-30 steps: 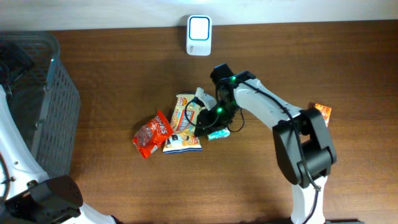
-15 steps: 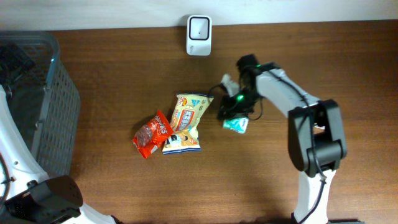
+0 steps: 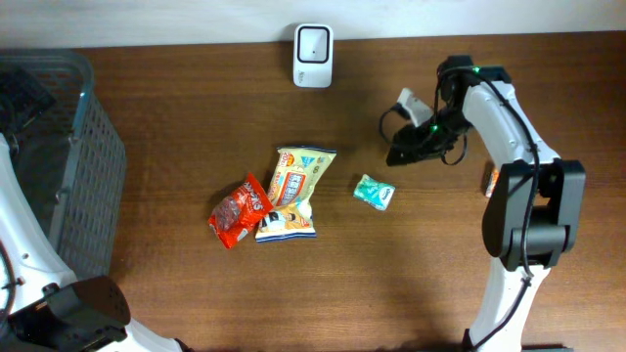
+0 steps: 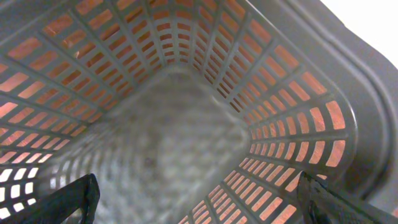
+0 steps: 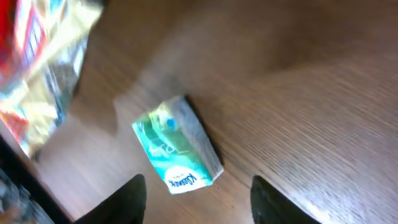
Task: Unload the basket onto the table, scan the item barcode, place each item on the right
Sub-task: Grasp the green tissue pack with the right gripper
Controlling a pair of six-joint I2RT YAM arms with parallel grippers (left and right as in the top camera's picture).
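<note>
The green tissue pack point(image 5: 177, 155) lies flat on the counter point(image 5: 298, 112) just ahead of the right gripper point(image 5: 199, 196), whose fingers stand apart, holding nothing. Its label reads Kleenex (somewhat blurred). The left gripper point(image 4: 196, 196) gapes wide over the basket point(image 4: 298, 124).

Wooden table point(image 3: 176, 293) carries a white scanner point(image 3: 313, 43), green tissue pack point(image 3: 374, 192), yellow bag point(image 3: 296, 176), red packet point(image 3: 240, 211) and grey basket point(image 3: 98, 176)
</note>
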